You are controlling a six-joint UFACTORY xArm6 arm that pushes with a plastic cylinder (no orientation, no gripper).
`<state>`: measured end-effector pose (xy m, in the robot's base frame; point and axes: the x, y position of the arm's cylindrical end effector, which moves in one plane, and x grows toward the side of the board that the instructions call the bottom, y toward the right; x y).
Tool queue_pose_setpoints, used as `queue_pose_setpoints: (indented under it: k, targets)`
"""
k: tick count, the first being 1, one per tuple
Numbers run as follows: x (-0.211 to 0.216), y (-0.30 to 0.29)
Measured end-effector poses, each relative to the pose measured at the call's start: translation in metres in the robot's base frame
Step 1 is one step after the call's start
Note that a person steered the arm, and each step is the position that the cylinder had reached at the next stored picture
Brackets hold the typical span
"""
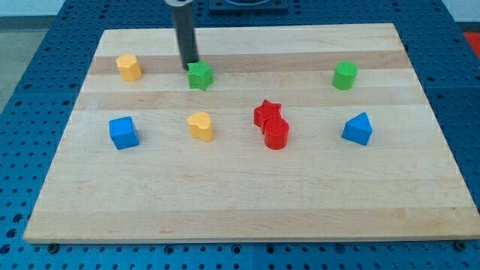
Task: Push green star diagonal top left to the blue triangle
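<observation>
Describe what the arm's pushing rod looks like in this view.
My rod is a straight, dark grey cylinder, plain and smooth, with no visible markings or cables. Its top joins a wider pale fitting cut off by the view's top. My tip ends bluntly, next to the green star.

Pale wood board (247, 202) (smooth, visible grain); green star (200, 76) matt.

A laboratory or robotics test bench. A pale wooden board (247, 202) lies on a blue metal surface (37, 82) perforated with a regular grid of holes, of the kind used for mounting fixtures. Small coloured plastic blocks, among them a green star (199, 76) and a blue triangle (358, 129), sit spaced across the board as test pieces. A straight dark rod descends from the view's top, my tip (190, 67) touching the board.
</observation>
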<state>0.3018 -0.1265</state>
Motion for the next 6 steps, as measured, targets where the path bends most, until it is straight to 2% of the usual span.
queue_pose_setpoints:
  k: [2, 3, 4, 5, 6]
  targets:
    - [0.000, -0.023]
    - [0.036, -0.024]
    - [0.036, -0.023]
    - [0.035, 0.003]
    - [0.035, 0.055]
